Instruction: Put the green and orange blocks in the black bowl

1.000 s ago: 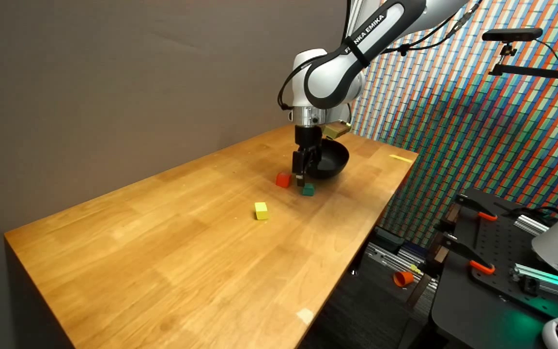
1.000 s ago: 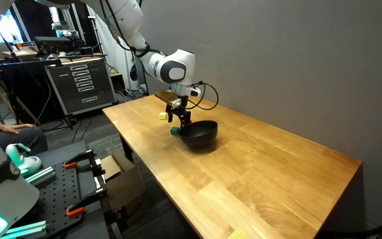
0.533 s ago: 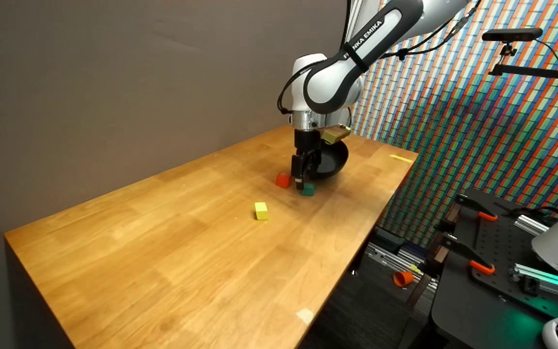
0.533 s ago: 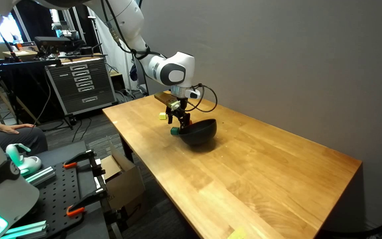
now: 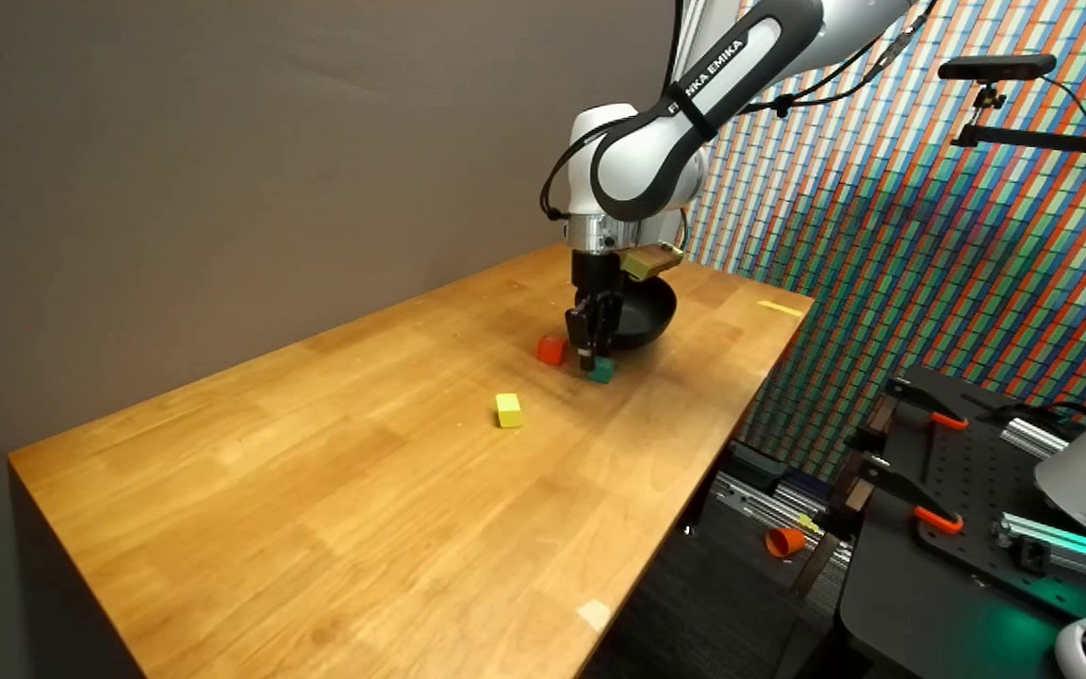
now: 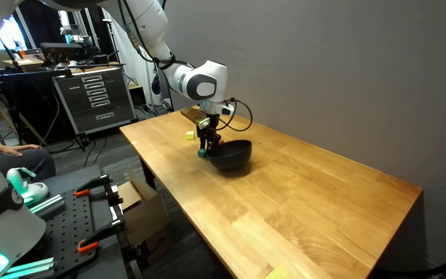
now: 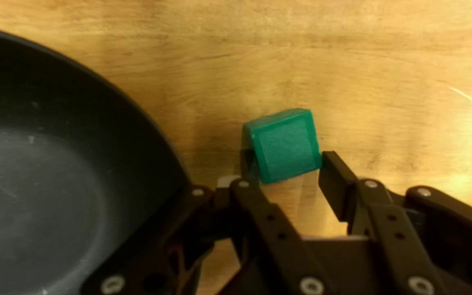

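My gripper (image 7: pixel 288 170) points down at the table with its fingers closed around the green block (image 7: pixel 287 145). The right finger's pad (image 7: pixel 338 180) touches the block's side; the left one is partly hidden at the opposite side. In both exterior views the green block (image 5: pixel 602 371) (image 6: pixel 202 153) appears at table level under the fingertips. Close beside the gripper stands the black bowl (image 7: pixel 76 102) (image 6: pixel 230 157), with nothing visible inside it. The orange block (image 5: pixel 551 351) lies on the table on the gripper's other side, mostly hidden behind the gripper and bowl in an exterior view (image 6: pixel 221 142).
A small yellow cube (image 5: pixel 508 411) (image 6: pixel 190 135) rests on the wooden table (image 5: pixel 364 490) a short way from the gripper. The bowl's rim comes right up against the left finger in the wrist view. A grey wall (image 6: pixel 323 77) runs along one long side of the table.
The arm came down slightly, then the fingers closed from wide open onto the green block, nudging it a little. The bowl is still tipped, shifted slightly.
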You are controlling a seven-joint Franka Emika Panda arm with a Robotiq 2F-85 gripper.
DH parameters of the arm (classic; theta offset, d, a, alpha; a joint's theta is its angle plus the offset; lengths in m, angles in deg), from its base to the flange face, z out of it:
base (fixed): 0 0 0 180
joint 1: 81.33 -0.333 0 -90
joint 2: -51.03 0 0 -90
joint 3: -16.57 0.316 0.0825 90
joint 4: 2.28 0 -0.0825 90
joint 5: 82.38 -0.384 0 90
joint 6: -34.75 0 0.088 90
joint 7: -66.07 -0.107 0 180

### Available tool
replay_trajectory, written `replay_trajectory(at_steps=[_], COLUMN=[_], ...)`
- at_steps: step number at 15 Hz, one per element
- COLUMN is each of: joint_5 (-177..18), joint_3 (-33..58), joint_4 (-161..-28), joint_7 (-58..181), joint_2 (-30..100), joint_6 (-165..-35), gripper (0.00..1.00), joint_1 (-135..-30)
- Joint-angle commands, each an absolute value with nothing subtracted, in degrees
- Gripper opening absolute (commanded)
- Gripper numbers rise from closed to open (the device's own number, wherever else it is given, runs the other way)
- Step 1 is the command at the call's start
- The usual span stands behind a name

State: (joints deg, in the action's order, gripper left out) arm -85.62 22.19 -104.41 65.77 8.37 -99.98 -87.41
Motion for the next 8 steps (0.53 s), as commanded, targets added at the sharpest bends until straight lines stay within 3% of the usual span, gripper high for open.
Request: replay_trajectory(at_steps=[1,8], joint_5=[-86.8,-86.9], joint_3=[22.4,21.9], joint_4=[-104.6,-105.8], joint_7=[64.8,62.1], joint_2=[8.5,11.3], joint_6=[-101.7,-100.7], gripper=[0.16,0.18], joint_1=[-87.1,-87.3])
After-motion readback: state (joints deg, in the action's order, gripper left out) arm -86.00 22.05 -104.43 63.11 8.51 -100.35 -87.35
